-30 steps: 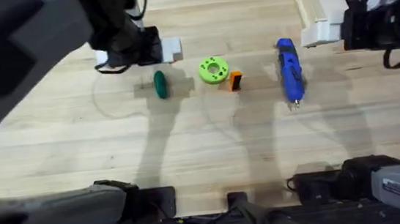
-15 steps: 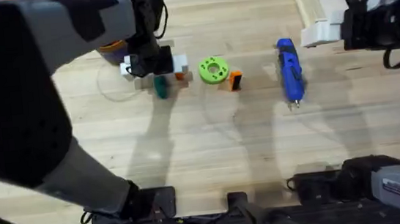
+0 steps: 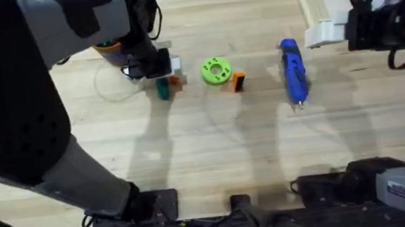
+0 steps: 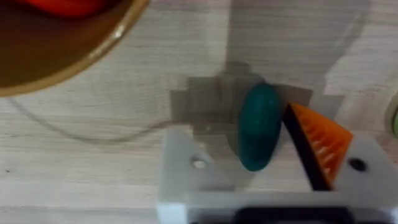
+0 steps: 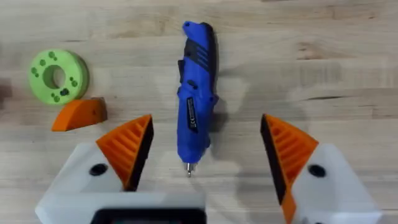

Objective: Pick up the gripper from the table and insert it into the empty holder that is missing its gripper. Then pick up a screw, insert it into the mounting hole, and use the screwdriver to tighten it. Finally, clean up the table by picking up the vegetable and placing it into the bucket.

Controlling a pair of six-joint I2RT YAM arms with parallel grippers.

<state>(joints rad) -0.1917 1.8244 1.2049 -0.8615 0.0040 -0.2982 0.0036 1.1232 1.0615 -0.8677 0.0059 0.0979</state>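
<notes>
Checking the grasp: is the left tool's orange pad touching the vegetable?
Touching: in the left wrist view the orange pad meets the vegetable with no gap.

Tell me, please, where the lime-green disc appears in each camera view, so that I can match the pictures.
Overhead: the lime-green disc lies mid-table, between the vegetable and the loose orange gripper.
Left wrist: a green sliver at the picture's edge, probably the lime-green disc, beyond the vegetable.
Right wrist: the lime-green disc lies next to the loose orange gripper, apart from the screwdriver.
Shared landmark: the loose orange gripper, in overhead and right wrist.
</notes>
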